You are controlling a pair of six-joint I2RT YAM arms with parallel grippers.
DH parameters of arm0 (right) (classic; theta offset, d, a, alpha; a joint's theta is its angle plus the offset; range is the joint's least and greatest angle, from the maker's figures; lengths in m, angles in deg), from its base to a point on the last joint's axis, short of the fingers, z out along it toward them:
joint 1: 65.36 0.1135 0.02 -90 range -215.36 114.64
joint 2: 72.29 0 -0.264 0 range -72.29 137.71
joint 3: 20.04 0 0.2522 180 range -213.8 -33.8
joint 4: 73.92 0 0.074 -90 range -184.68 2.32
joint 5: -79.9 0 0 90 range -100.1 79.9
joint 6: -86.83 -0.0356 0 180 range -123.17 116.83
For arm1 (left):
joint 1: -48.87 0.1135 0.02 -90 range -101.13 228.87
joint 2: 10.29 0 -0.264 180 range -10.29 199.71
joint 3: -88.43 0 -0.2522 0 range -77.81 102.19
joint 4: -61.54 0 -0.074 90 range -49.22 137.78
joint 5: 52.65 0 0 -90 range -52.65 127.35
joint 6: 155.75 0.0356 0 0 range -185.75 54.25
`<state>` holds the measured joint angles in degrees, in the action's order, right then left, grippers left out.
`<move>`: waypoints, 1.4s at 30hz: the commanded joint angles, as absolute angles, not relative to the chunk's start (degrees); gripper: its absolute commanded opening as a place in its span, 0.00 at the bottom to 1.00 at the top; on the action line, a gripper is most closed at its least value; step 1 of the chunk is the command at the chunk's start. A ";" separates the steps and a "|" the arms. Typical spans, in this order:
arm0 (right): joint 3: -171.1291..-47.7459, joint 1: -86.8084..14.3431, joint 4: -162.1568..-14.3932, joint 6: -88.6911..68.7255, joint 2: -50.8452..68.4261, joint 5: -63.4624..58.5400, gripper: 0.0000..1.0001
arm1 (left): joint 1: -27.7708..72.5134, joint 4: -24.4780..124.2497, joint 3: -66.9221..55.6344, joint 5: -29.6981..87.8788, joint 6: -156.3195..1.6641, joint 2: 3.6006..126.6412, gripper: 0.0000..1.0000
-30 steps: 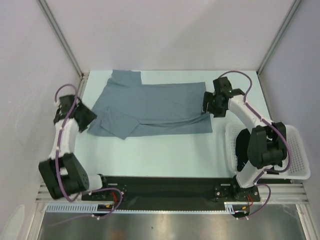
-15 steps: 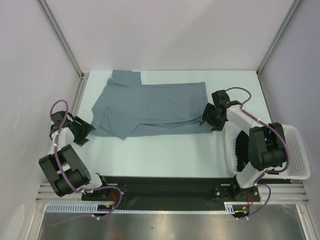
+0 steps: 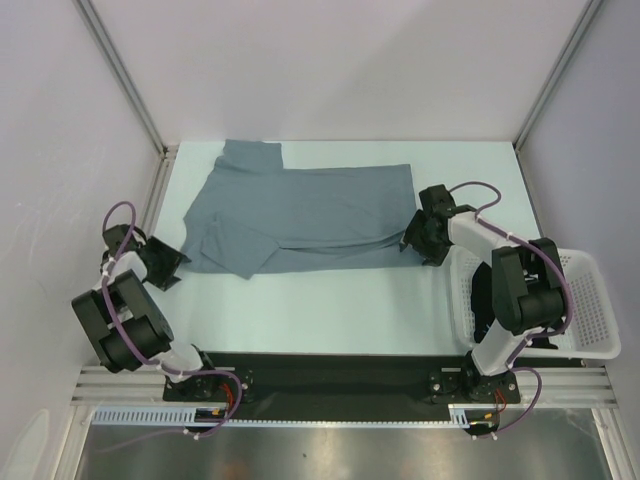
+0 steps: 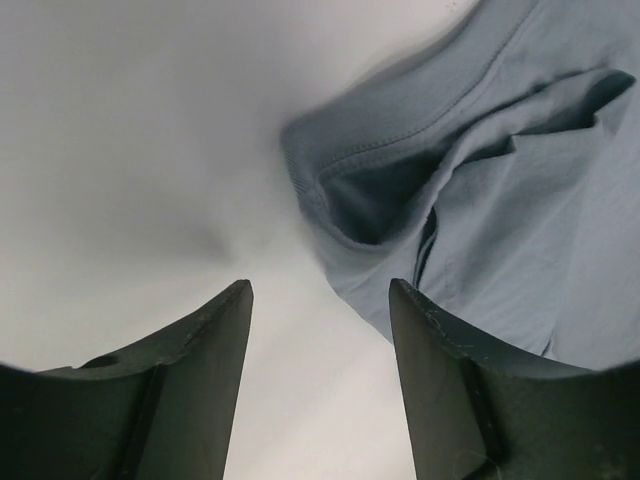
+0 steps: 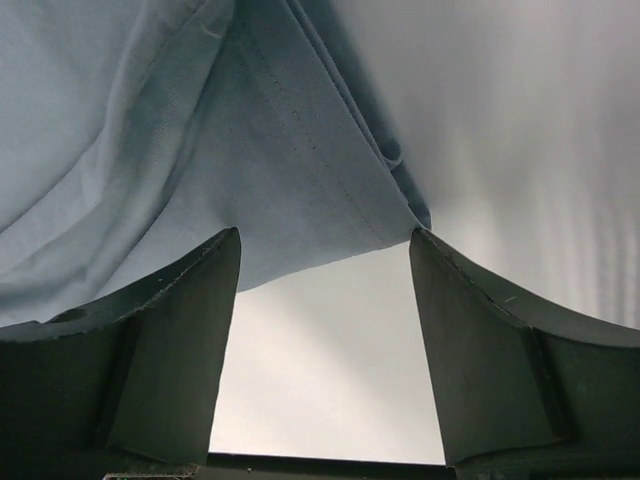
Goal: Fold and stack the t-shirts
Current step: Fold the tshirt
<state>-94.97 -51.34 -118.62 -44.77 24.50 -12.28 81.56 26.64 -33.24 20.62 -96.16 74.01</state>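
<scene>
grey shirt just beyond parted fingers

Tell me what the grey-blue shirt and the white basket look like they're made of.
The grey-blue shirt looks like soft matte cloth, probably cotton: it wrinkles and shows stitched hems. The white basket looks like rigid plastic, given its fine lattice walls.

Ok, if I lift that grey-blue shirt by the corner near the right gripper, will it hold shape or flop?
Likely floppy: the grey-blue shirt lies in soft creases and overlapping folds. The cloth looks thin at its stitched edge, so it is probably light; a corner lift would likely drape.
</scene>
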 commanded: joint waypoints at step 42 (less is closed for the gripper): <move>-90.32 -53.41 -118.52 -43.42 26.24 -18.78 0.08 | 83.15 26.60 -26.40 25.21 -92.91 81.83 0.00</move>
<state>-91.67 -53.50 -117.00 -43.79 25.44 -14.75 82.17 26.85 -29.04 21.91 -94.13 82.29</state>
